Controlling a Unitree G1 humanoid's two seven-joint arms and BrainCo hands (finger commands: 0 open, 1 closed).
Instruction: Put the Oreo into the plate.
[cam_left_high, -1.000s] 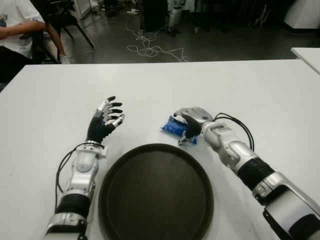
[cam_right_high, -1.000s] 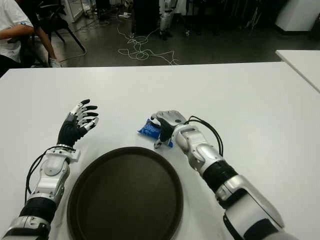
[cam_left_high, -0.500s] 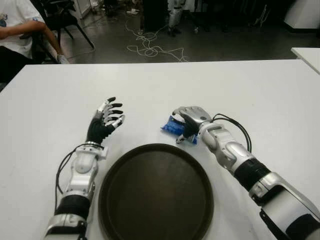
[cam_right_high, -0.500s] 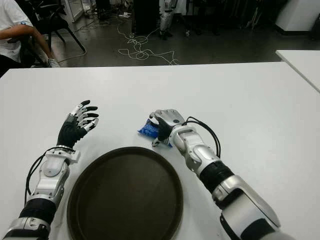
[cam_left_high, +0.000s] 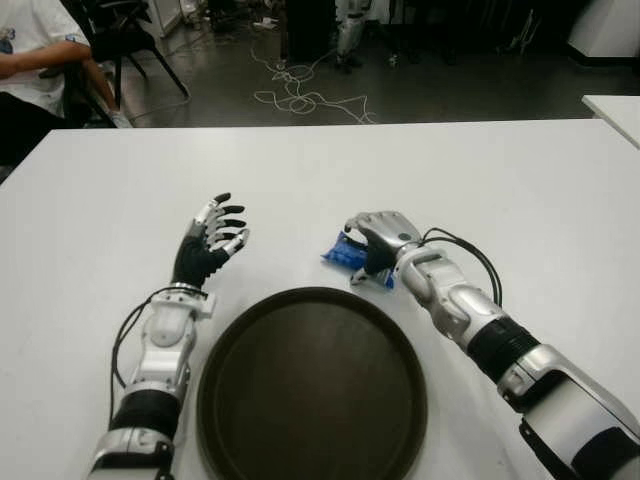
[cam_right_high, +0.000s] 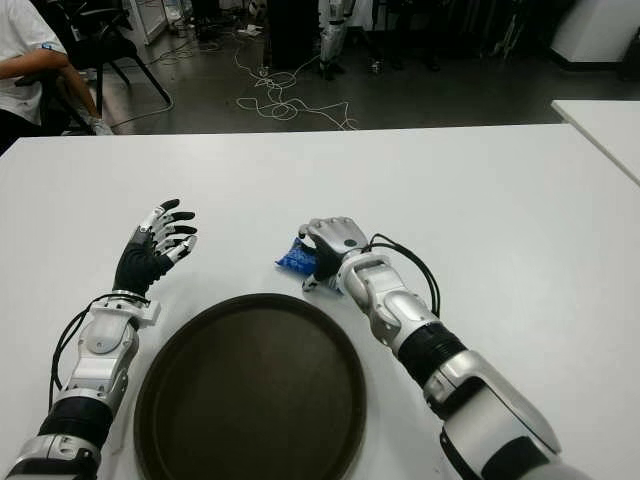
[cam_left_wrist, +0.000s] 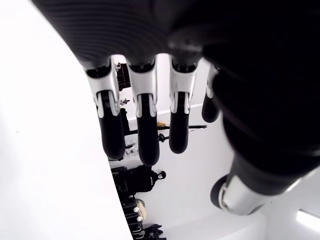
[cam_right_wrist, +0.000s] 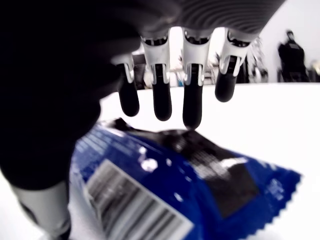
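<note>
Just beyond the far rim of the plate (cam_left_high: 312, 385), the blue Oreo (cam_left_high: 347, 254) packet lies flat on the white surface (cam_left_high: 520, 190), so it only needs a short carry toward the robot. Over it arches the right hand (cam_left_high: 378, 243), palm down, its fingers (cam_right_wrist: 162, 95) apart and hanging above the wrapper, not yet closed on it, probably preparing a grasp. Near the plate's left side, the left hand (cam_left_high: 208, 243) stands upright with spread fingers, holding nothing.

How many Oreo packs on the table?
1. The blue Oreo pack lies on the white table just beyond the dark plate, under the right hand. None looks hidden.
</note>
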